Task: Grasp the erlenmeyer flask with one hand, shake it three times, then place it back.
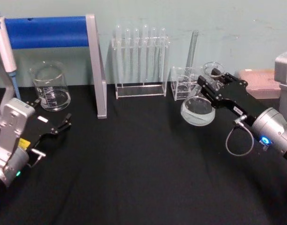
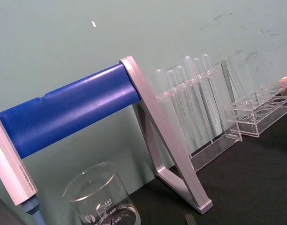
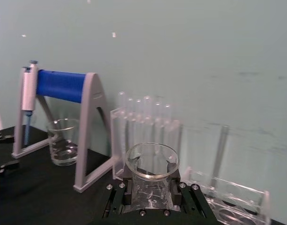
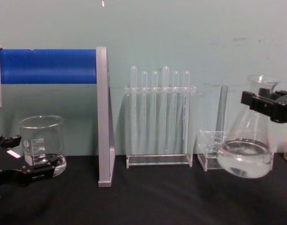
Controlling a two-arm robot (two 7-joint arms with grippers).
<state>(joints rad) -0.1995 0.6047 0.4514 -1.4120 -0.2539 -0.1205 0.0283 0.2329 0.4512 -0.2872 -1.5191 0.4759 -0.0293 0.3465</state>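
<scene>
At the right gripper: jaws pinched in on the neck of the erlenmeyer flask, 1 finger each side, just under the flared rim (the right wrist view looks pretty much straight at the open mouth).
Flask position: far right of the black cloth, held a little tipped. The base looks to be just clear of the cloth, though it's hard to be sure.
Inside the flask: some clear liquid sitting low in the wide base.
Right behind it: a small clear rack with 1 long glass tube standing up out of it, close to the wall.
Further left: the tall test tube rack, 6 tubes upright in a row.
Past that: a grey stand carrying a blue roller, with a pipette hanging at its far left end.
Under the roller: a glass beaker sitting on the cloth.
Left gripper: down low on the left, just in front of the beaker, fingers spread apart and holding nothing.
</scene>
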